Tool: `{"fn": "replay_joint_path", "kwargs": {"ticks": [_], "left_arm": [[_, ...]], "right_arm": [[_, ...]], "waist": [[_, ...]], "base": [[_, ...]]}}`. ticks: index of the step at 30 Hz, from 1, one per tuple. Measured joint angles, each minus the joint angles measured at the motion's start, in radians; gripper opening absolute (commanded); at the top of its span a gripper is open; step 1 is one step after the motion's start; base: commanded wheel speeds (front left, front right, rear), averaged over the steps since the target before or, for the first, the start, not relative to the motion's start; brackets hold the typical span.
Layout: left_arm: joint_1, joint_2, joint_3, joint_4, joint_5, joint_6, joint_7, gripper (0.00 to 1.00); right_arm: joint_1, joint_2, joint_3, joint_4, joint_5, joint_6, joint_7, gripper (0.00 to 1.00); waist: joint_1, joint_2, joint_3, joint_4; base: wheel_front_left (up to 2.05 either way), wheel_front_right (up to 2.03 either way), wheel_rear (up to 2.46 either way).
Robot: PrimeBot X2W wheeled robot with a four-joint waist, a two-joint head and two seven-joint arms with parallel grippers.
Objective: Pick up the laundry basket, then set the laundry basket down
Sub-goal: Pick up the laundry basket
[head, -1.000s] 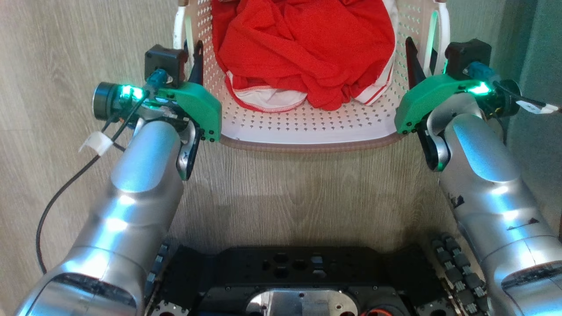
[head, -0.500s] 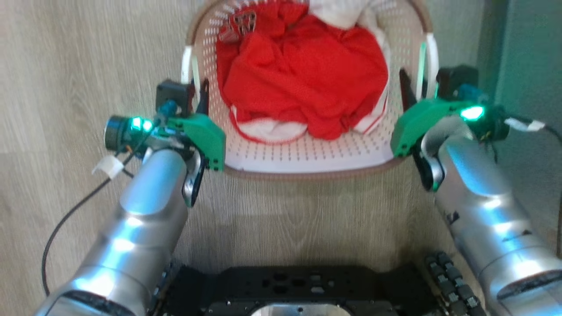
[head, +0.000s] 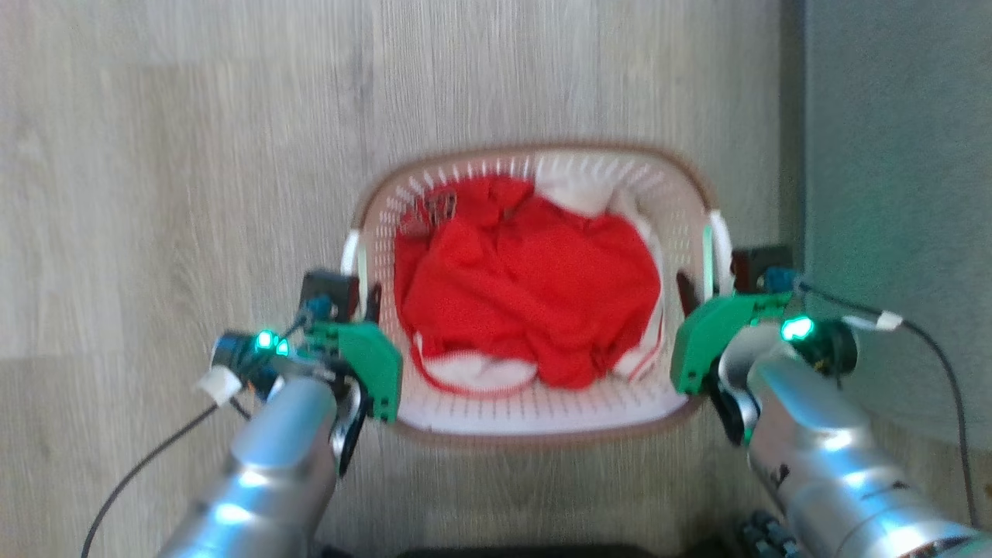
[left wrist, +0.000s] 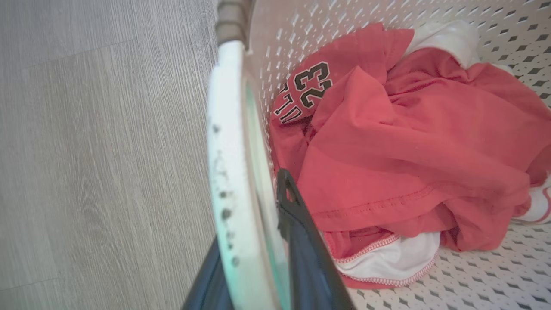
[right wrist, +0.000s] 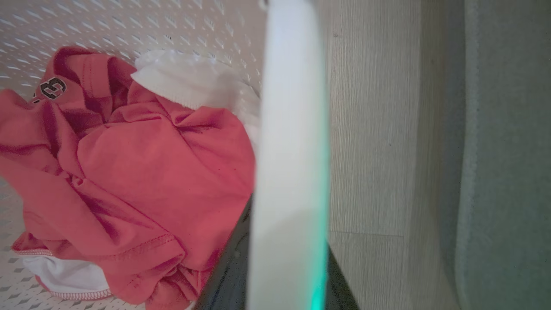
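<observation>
Left claw [head: 361, 298], right claw [head: 705, 288] both clamped; forearms extended forward, roughly parallel.

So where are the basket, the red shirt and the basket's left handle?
basket [head: 542, 407]: head view, near perforated wall.
red shirt [left wrist: 409, 142]: left wrist view, middle of the cloth.
left handle [left wrist: 226, 163]: left wrist view, white bar's outer face.

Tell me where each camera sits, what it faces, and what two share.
Head view: on the head, looking down at the laundry basket and wood floor; both forearms, left gripper and right gripper show.
Left wrist view: on the left wrist, looking along its fingers, which straddle the left handle.
Right wrist view: on the right wrist, looking along its fingers, astride the right handle.
Shared: both wrist views see the red garment.
</observation>
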State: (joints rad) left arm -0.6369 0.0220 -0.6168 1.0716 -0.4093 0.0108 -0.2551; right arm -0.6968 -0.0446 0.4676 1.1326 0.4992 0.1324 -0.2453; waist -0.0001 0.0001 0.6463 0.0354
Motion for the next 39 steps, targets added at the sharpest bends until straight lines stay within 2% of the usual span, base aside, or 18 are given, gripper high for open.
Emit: {"fn": "replay_joint_path", "kwargs": {"ticks": [10,21,30,39], "left_arm": [[0.077,-0.002,-0.086,0.091,-0.112,-0.046,0.047,0.0],[0.18,-0.005,-0.162,0.115,-0.21,-0.066,0.14,0.0],[0.23,-0.004,-0.214,0.131,-0.253,-0.073,0.158,0.0],[0.253,-0.002,-0.248,0.142,-0.279,-0.081,0.169,0.0]], "right_arm": [[0.08,0.005,0.12,0.048,0.138,0.0,0.091,0.0],[0.171,0.006,0.217,0.077,0.243,0.0,0.184,0.0],[0.224,0.007,0.278,0.08,0.312,0.0,0.202,0.0],[0.258,0.006,0.325,0.082,0.366,0.0,0.205,0.0]], "waist": [[0.0,0.0,-0.176,-0.004],[-0.0001,-0.0001,-0.375,-0.008],[0.0,-0.0001,-0.505,-0.01],[0.0,-0.0001,-0.577,-0.013]], "base": [[0.0,0.0,0.0],[0.0,0.0,0.0],[0.0,0.0,0.0],[0.0,0.0,0.0]]}}
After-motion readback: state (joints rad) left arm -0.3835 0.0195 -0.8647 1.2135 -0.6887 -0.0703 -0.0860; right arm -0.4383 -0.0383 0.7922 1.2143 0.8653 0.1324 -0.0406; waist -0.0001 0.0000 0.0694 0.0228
